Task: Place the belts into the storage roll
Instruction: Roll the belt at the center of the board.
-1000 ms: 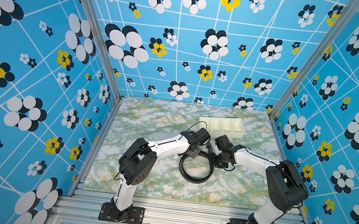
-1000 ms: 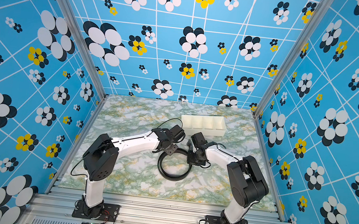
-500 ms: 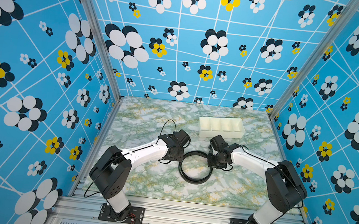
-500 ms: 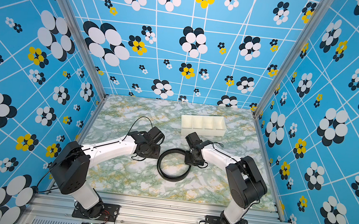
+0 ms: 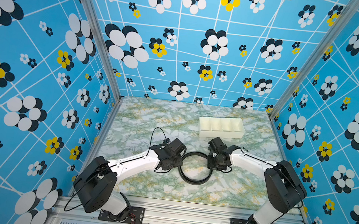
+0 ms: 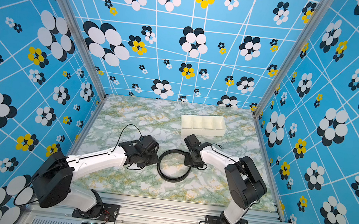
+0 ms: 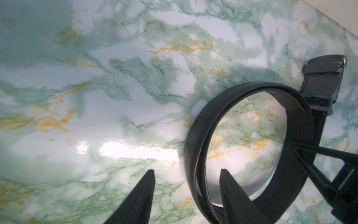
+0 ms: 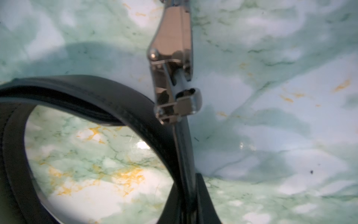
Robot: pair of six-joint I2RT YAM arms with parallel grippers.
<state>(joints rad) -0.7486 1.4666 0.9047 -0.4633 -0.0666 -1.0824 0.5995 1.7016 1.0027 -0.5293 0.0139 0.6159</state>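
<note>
The black belt (image 5: 193, 182) (image 6: 172, 180) lies coiled in a ring on the marble table, standing on its edge. My left gripper (image 5: 179, 163) (image 7: 187, 172) is open at the ring's left side. One finger is outside the coil and one inside, with the strap (image 7: 251, 89) between them. My right gripper (image 5: 210, 164) (image 8: 190, 186) is shut on the strap (image 8: 116, 97) just below the metal buckle (image 8: 174, 67) (image 7: 325, 77), at the ring's right side. The cream storage roll (image 5: 222, 134) (image 6: 203, 132) stands behind the right arm with its compartments holding nothing.
Blue flowered walls close in the table on three sides, and a metal rail (image 5: 184, 219) runs along the front. Thin black cables loop off both wrists (image 5: 157, 133). Bare marble (image 5: 150, 118) lies at the far left and in front of the belt.
My left arm moved left to the ring's left side with its jaws wider apart. The right gripper kept its hold near the buckle.
</note>
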